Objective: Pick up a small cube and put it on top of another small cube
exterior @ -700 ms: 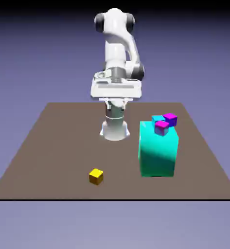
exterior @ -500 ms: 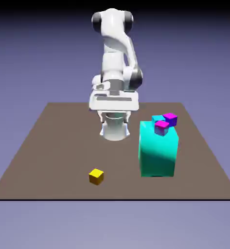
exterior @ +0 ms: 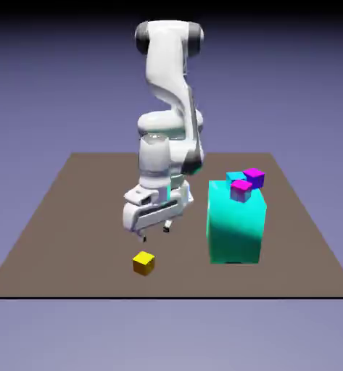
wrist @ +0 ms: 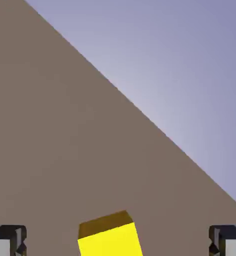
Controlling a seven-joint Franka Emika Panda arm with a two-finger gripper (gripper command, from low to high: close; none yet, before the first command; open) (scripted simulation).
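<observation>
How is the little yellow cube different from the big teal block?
The yellow cube is tiny; the teal block is far bigger. The yellow cube has nothing on it; the teal block carries magenta cubes. The yellow cube sits below the open end effector; the teal block stands aside. Both rest on the table.

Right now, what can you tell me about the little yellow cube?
The yellow cube is small, plain and smooth, with a bright top and darker, brownish shaded sides. It sits flat on the brown table, alone, nothing touching it. The open gripper hangs just above it. In the hand view the cube shows between the two grey fingertips, with clear space on each side.
</observation>
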